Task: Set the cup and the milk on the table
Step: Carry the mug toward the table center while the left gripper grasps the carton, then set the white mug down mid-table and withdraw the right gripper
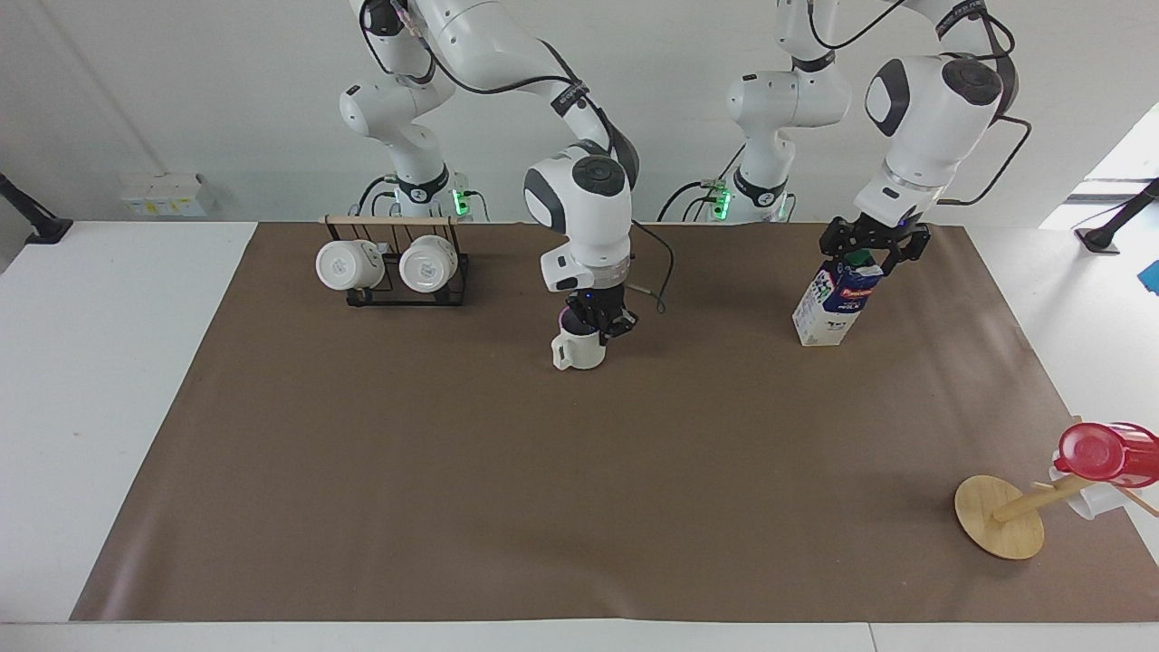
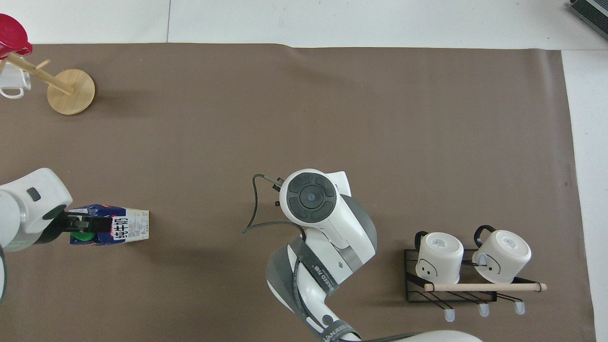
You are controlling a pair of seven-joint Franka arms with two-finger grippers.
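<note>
The cream-white cup (image 1: 578, 347) with a dark inside is upright at or just above the brown sheet of the table (image 1: 543, 498), near the robots' edge at mid-table. My right gripper (image 1: 598, 320) is shut on its rim. In the overhead view the right arm hides the cup. The blue-and-white milk carton (image 1: 838, 303) stands on the sheet toward the left arm's end; it also shows in the overhead view (image 2: 118, 230). My left gripper (image 1: 871, 249) is open, down around the carton's gable top and green cap, and shows in the overhead view (image 2: 83, 223).
A black wire rack (image 1: 391, 264) with two white mugs hung bottom-first stands beside the cup, toward the right arm's end. A wooden mug tree (image 1: 1000, 516) with a red cup (image 1: 1105, 451) stands far from the robots at the left arm's end.
</note>
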